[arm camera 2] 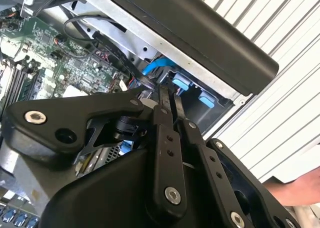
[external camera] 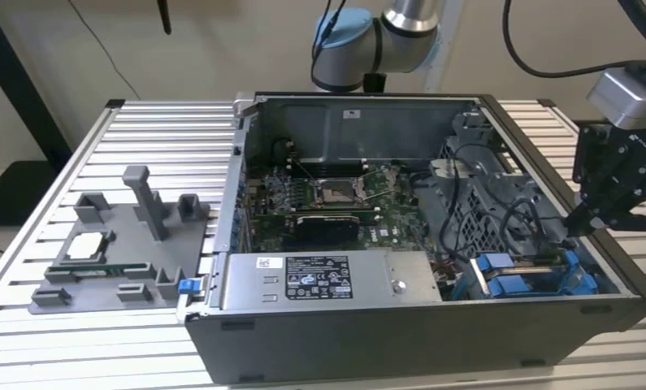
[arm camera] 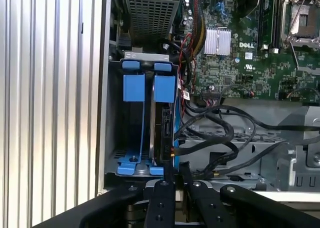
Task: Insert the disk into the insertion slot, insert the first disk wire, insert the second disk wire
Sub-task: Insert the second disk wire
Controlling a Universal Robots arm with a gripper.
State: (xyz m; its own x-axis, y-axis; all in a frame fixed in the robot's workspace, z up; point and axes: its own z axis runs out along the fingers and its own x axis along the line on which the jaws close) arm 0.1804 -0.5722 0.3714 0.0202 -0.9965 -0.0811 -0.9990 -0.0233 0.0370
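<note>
An open computer case point(external camera: 409, 244) lies on a ribbed metal bench point(external camera: 138, 130), seen from above in the exterior view. At that view's left, beside the case, a grey parts fixture point(external camera: 117, 252) holds a square processor chip point(external camera: 86, 245) and a memory stick point(external camera: 98, 269). Moving right, inside the case, the green motherboard point(external camera: 323, 199) sits behind a grey power-supply box point(external camera: 328, 280) with a white sticker. Further right is a grey perforated cage point(external camera: 485, 195) draped with black cables point(external camera: 513, 219). In the case's corner at the exterior view's right is the insertion slot point(external camera: 534, 276), a bay with bright blue plastic parts. The disk point(arm camera: 162, 130) stands on edge inside that bay in its blue carrier, seen in the first wrist view next to an empty blue carrier point(arm camera: 134, 118). At the far right of the exterior view, the black claw point(external camera: 575, 234) reaches down over the case wall to the bay. In both wrist views its fingers point(arm camera 2: 167, 108) are drawn close together, their tips at the near edge of the disk; whether they pinch anything between them cannot be told. A hand point(arm camera 2: 295, 185) shows at the edge of the second wrist view
</note>
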